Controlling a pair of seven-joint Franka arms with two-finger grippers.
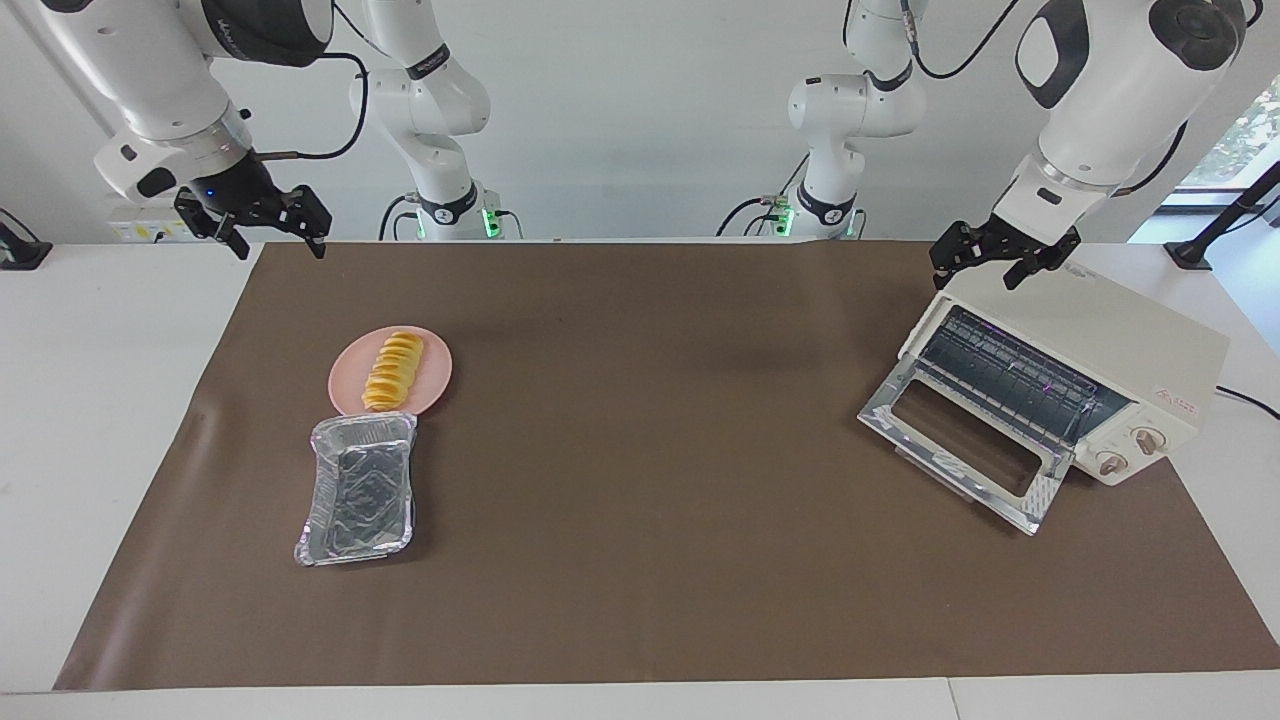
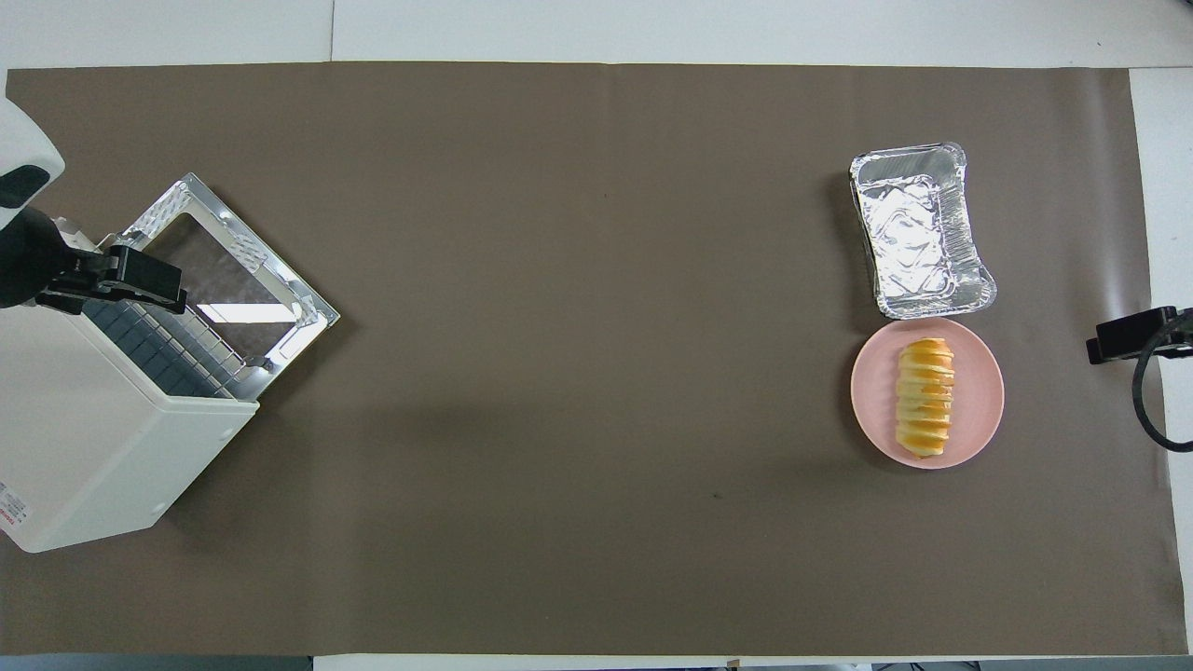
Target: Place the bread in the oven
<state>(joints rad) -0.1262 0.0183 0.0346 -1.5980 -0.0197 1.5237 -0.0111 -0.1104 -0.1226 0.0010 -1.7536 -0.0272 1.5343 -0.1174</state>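
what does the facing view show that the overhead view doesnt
Only the facing view: much of both arms with their bases, the cream-white toaster oven's two round knobs, and the open right gripper entire.

Only the overhead view: the oven's plain side wall toward the robots.

Both: the golden-yellow ridged bread on the round pink plate, the silver foil tray touching that plate, the oven's door down, the open left gripper over the oven.
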